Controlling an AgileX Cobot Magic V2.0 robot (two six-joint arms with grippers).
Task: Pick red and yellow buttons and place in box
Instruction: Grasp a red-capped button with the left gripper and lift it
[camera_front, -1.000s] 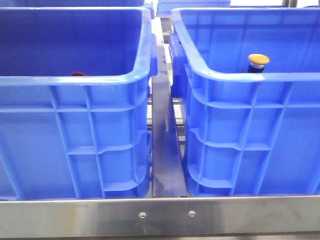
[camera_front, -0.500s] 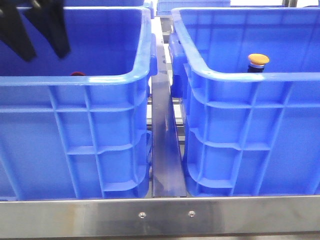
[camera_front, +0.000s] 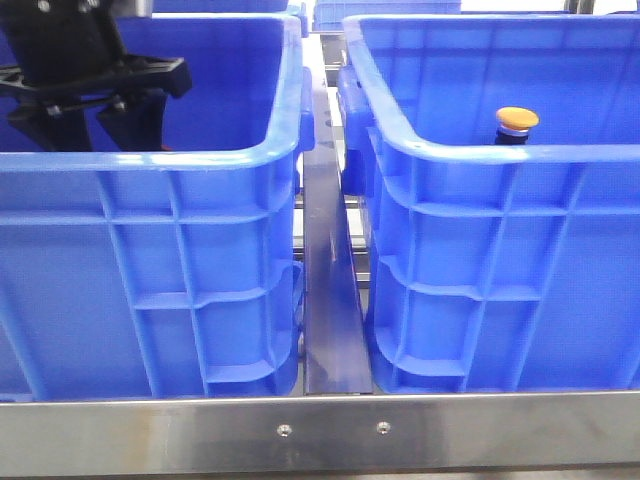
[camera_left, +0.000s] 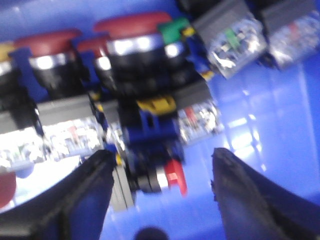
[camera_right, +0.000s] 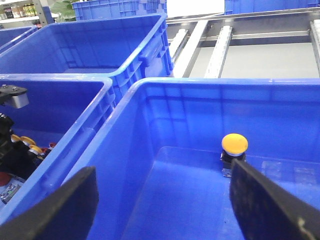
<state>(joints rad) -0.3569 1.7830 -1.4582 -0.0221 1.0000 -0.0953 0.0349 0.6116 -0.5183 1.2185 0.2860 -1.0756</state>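
A: How far along does the task look?

B: Partly done, at a guess. One yellow button (camera_front: 517, 119) already stands in the right box (camera_front: 500, 260), upper right of the front frame, its orange-yellow cap showing just over the near rim. In the right wrist view it sits alone on that crate's floor near the far wall.

A: And the red one?

B: Not yet moved, as far as can be seen. The left crate (camera_front: 150, 270) holds a heap of push buttons, and the left wrist view shows several red-capped ones, with a small red button (camera_left: 167, 176) lying on its side in the lower middle of that frame, just between the fingers.

A: Where is the left tool?

B: The left tool (camera_left: 162, 195) is down inside the left crate, at the upper left of the front frame, pointing at the heap. Its fingers (camera_left: 82, 195) stand spread, holding nothing, one on each side of that red button without touching it.

A: The right tool?

B: The right tool (camera_right: 162, 200) hangs above the right box, released, fingers wide apart and empty.
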